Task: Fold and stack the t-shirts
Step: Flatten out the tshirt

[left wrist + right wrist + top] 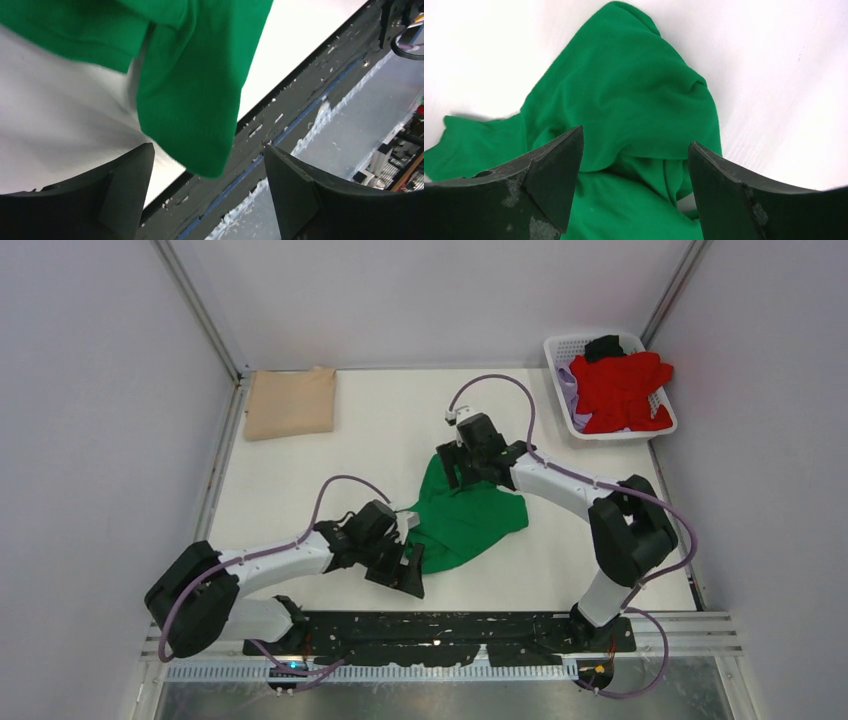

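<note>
Five garments total. One green t-shirt, lying between your left gripper and right gripper. One tan t-shirt, folded, well beyond the left gripper and off to its left. Three more are piled beyond the right gripper on its right: one red t-shirt, one lilac garment and one black garment. That makes three t-shirts you can call for sure; the lilac and black pieces are too buried to type. One white basket holds those three. You've got two arms and two grippers with two fingers each, so four fingers. One table.
</note>
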